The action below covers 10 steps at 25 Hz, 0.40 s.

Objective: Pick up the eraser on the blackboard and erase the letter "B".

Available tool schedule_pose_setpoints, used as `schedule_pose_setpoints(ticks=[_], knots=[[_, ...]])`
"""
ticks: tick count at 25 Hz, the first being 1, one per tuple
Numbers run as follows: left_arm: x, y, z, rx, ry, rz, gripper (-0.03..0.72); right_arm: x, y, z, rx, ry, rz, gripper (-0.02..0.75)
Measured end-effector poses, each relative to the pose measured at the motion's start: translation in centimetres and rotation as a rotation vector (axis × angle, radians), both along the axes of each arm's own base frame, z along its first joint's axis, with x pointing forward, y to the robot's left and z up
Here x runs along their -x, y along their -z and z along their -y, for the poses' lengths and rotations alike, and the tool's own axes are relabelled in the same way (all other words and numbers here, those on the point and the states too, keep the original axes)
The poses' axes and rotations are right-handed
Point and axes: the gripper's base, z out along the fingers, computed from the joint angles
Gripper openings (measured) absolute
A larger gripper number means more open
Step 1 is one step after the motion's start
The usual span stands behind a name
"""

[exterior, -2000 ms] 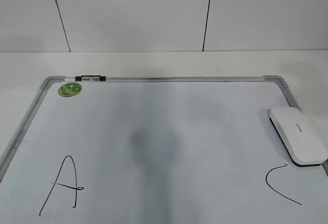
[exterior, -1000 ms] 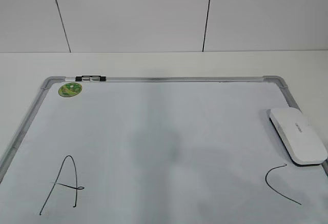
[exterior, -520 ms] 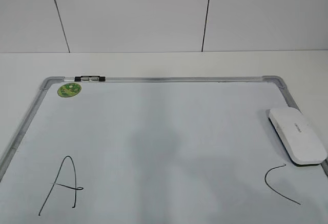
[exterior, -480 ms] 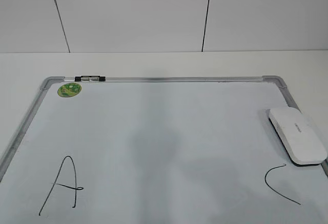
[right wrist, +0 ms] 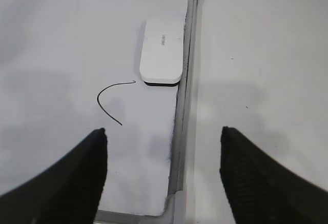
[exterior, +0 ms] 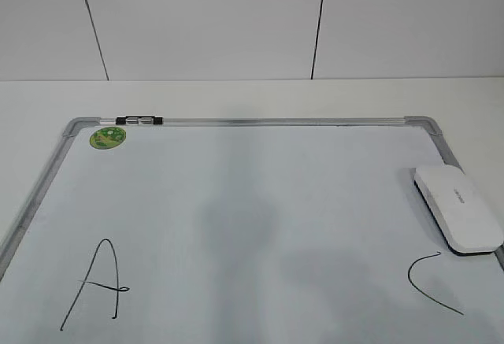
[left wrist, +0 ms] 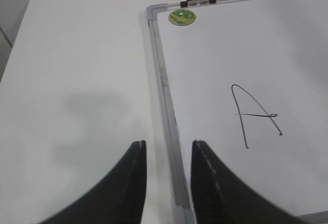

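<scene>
The white eraser lies flat at the right edge of the blackboard, and also shows in the right wrist view. A black "A" is at the lower left and a black "C" just below the eraser. No letter "B" shows in any view. My left gripper is open a little and empty, above the board's left frame. My right gripper is wide open and empty, above the right frame, short of the eraser. Neither gripper shows in the exterior view.
A round green sticker sits in the board's far left corner beside a small black clip on the top frame. White table surrounds the board, with a white wall behind. A faint grey shadow lies on the board's middle.
The eraser and the letters have not moved. The dark shadow on the board's middle has grown fainter and spread toward the lower right.
</scene>
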Motion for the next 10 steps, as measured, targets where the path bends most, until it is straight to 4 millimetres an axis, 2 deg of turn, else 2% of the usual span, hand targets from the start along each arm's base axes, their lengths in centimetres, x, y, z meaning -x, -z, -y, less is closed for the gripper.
schedule_pose_setpoints(ticks=[10], knots=[[0.0, 0.0, 0.04, 0.004, 0.003, 0.0, 0.226, 0.02, 0.0, 0.0, 0.0, 0.0, 0.001, 0.532]])
